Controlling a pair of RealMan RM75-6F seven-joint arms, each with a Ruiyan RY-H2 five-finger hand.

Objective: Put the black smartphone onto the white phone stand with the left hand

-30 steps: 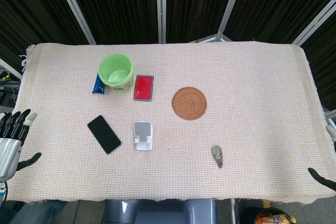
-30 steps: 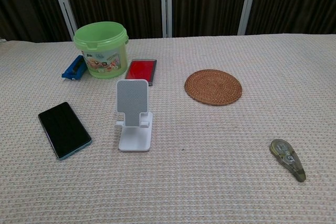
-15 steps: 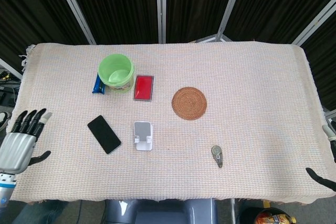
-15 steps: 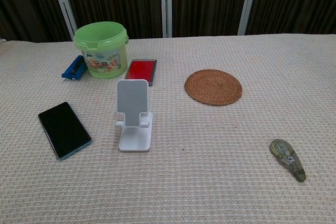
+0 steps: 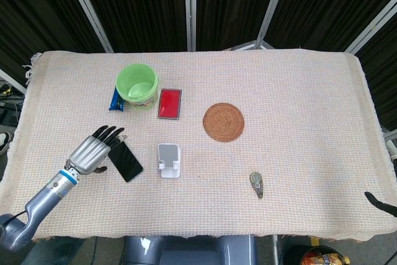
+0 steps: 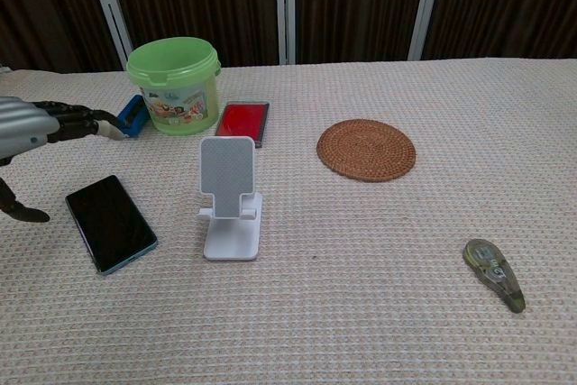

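Observation:
The black smartphone (image 5: 129, 164) (image 6: 110, 223) lies flat on the cloth, left of the white phone stand (image 5: 169, 161) (image 6: 230, 196). The stand is upright with nothing on it. My left hand (image 5: 96, 152) (image 6: 32, 128) hovers by the phone's left end, fingers spread and holding nothing. In the head view it covers the phone's far corner. In the chest view it hangs above the cloth, its thumb apart from the phone. Of my right hand (image 5: 379, 203) only a dark tip shows at the right edge.
A green bucket (image 5: 137, 85) (image 6: 173, 86) stands behind the phone, with a blue object (image 5: 115, 99) at its left and a red box (image 5: 169, 103) at its right. A round woven coaster (image 5: 223, 121) and a correction tape (image 5: 256, 184) lie further right.
My left hand has swept in from the table's left edge to the phone's left end. Phone and stand have not moved; my right hand has shifted slightly.

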